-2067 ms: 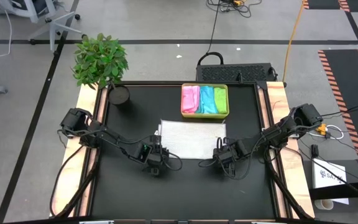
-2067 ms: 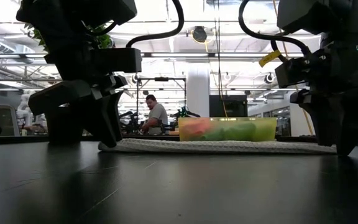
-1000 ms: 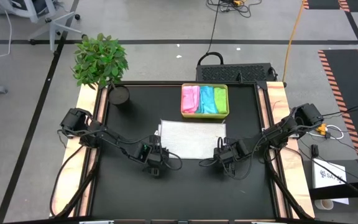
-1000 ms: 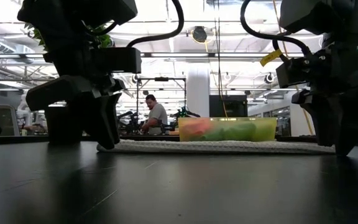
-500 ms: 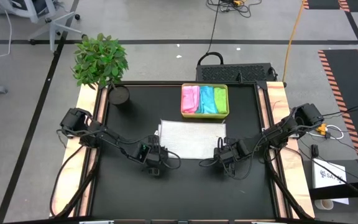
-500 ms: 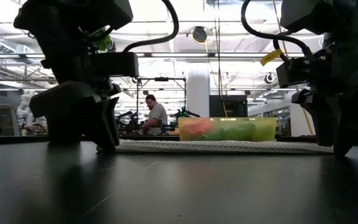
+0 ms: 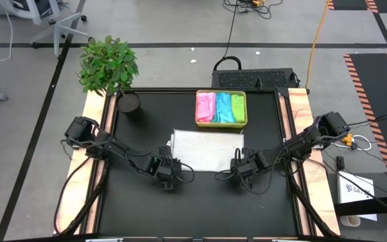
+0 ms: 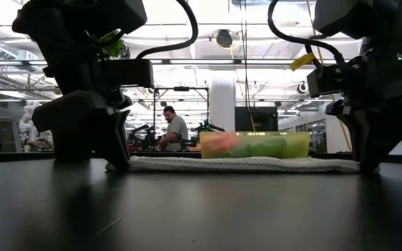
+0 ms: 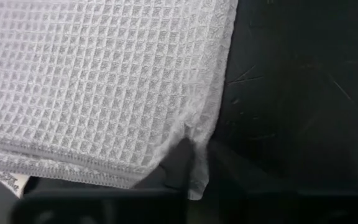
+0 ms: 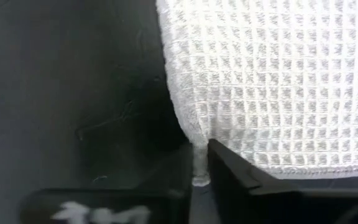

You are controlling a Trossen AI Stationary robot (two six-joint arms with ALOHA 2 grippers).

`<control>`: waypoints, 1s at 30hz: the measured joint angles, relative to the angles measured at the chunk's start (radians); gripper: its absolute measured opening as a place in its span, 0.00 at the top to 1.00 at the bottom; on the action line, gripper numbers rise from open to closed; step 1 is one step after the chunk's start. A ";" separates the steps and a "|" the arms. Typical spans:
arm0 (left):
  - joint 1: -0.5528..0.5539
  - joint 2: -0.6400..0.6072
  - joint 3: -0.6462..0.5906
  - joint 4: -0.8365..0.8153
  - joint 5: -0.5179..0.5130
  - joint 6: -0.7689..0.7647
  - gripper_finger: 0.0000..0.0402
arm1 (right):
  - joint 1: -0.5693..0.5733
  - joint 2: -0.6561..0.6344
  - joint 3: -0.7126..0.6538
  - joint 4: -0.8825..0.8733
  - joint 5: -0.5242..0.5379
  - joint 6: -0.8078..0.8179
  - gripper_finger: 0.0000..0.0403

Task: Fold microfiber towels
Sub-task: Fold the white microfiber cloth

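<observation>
White waffle-weave microfiber towel [image 7: 207, 150] lies flat mid-table, long axis left-right, stretching away from both arms toward the yellow-green plastic tray [image 7: 221, 122]; left gripper [image 9: 188, 163] and right gripper [image 10: 199, 163] each pinch a near corner, jaws nearly closed.

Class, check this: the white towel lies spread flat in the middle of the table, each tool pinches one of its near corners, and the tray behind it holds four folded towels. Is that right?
Not quite: the tray holds three folded towels, pink, blue and green, as the high view shows. The rest stands: the white towel lies flat, with the left tool and right tool each pinching a near corner.
</observation>
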 joint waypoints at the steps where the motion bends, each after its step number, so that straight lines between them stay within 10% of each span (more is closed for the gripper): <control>1: 0.000 0.000 0.000 0.003 0.008 0.000 0.90 | 0.000 0.000 0.000 0.002 0.000 0.004 0.92; 20: -0.034 0.004 0.139 -0.113 0.297 -0.239 0.99 | 0.077 0.004 0.079 0.019 -0.372 0.224 1.00; 30: -0.055 0.004 0.280 -0.284 0.275 -0.359 1.00 | 0.091 -0.006 0.160 0.033 -0.431 0.300 1.00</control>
